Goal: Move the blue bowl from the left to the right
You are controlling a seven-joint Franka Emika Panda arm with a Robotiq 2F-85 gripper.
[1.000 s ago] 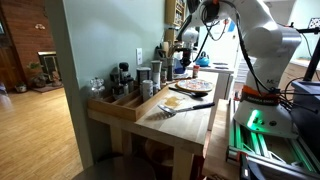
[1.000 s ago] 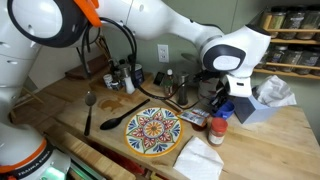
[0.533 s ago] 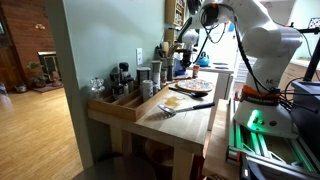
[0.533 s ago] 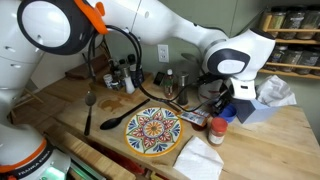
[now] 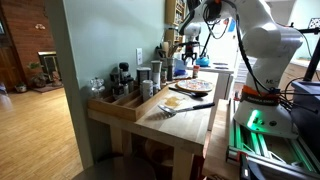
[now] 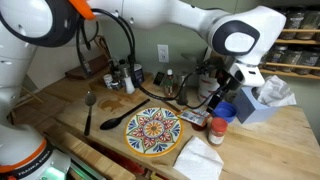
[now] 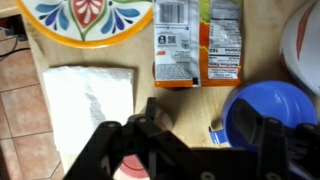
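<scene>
Since the earlier frame we see the wrist raised higher above the table (image 6: 288, 142). We note the gripper (image 7: 205, 142) spread wide, nothing between its jaws. Blue bowl (image 7: 268, 110) sits on the wood just beside the snack packet (image 7: 197, 42), partly behind one finger (image 7: 274, 145). Patterned plate (image 7: 85, 18) and white napkin (image 7: 88, 100) lie apart from the bowl.

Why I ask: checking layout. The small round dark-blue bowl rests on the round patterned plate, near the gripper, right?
No. The small round dark-blue bowl rests on the wooden table, apart from the round patterned plate, near the gripper; the wrist view shows it.
</scene>
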